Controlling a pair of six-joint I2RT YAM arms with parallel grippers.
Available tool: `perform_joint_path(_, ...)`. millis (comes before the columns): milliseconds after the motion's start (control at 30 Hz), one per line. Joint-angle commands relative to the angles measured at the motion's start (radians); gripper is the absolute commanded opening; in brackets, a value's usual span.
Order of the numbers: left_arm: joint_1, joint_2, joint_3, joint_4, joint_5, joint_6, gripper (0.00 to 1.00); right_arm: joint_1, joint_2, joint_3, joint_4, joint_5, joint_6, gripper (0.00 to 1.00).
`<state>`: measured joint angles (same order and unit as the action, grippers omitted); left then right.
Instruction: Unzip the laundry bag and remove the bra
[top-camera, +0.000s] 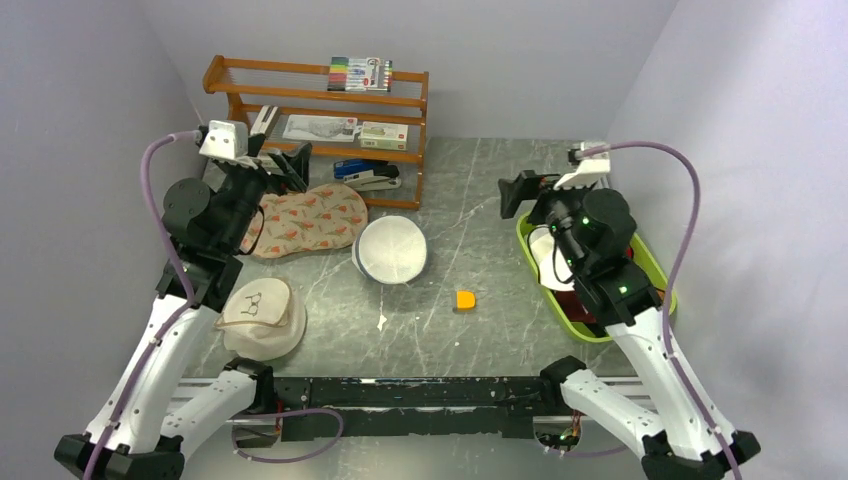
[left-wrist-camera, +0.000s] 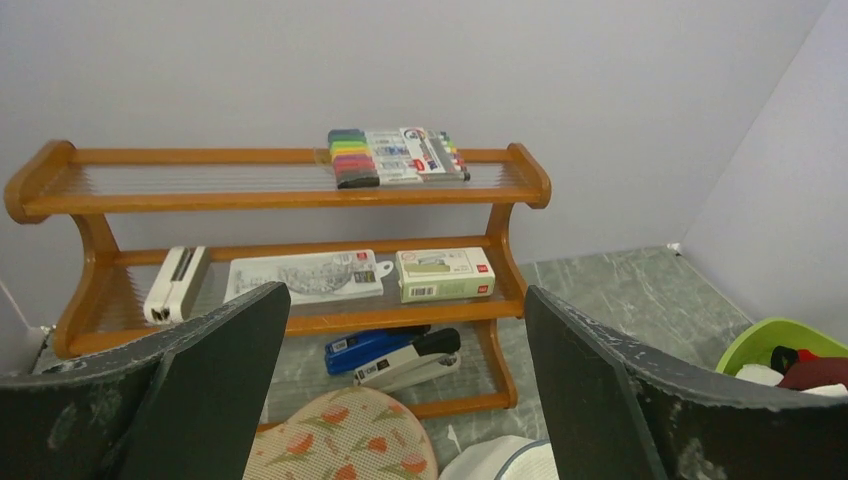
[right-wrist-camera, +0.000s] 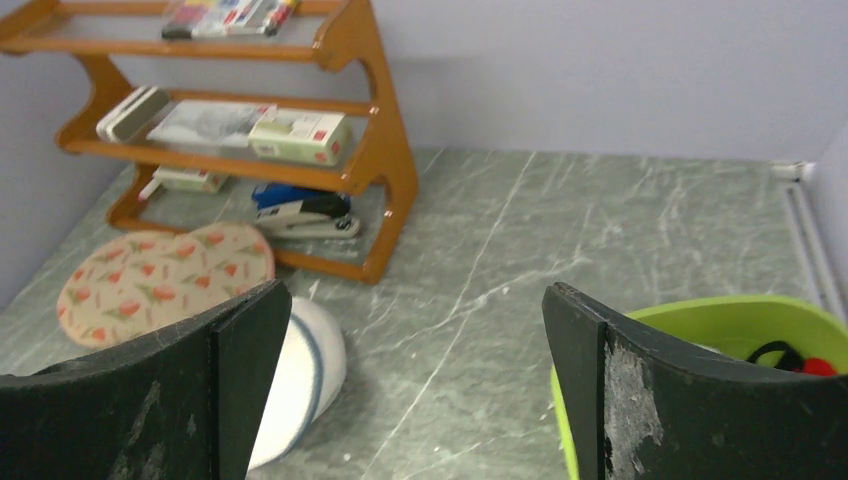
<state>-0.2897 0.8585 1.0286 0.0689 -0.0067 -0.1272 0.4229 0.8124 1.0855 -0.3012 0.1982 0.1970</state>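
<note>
- Grey-green marbled counter (top-camera: 480, 200), pale walls on three sides. A wooden shelf (top-camera: 315, 105) stands at the far left against the back wall.
- You find the laundry bag (top-camera: 310, 218) lying flat on the counter just in front of that shelf. The left arm covers its left lobe in the overhead view. It appears closed: no zip pull can be made out and no bra shows.
- Left claw (left-wrist-camera: 405, 300) hovers near the bag's far-left edge, facing the shelf, fingers spread wide and holding nothing. Judgement: it is stationed there because the bag lies on its side of the counter.
- Right claw (right-wrist-camera: 415, 300) also stands wide and empty, raised near the far end of the green tray (top-camera: 655, 280), well apart from the bag. Judgement: it is free to pin the fabric while the other pulls.
- White mesh cylinder (top-camera: 392, 250) sits just beside the bag's right lobe. You risk nudging it on any approach from that side.
- Assessment: unzipping is not yet begun. You must locate the zip pull first.
</note>
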Motion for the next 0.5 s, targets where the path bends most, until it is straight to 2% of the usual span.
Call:
perform_joint_path(0, 0.003, 0.031, 0.008, -0.006, 0.001, -0.037, 0.99, 0.106, 0.038, 0.013, -0.022, 0.117, 0.049, 1.0)
perform_joint_path(200, -0.005, 0.089, 0.008, -0.014, -0.007, -0.053, 0.98, 0.228, 0.087, 0.001, -0.049, 0.179, 0.1, 1.0)
perform_joint_path(467, -0.042, 0.196, 0.035, -0.071, -0.075, -0.049, 0.98, 0.306, 0.101, -0.071, -0.049, 0.177, 0.168, 1.0)
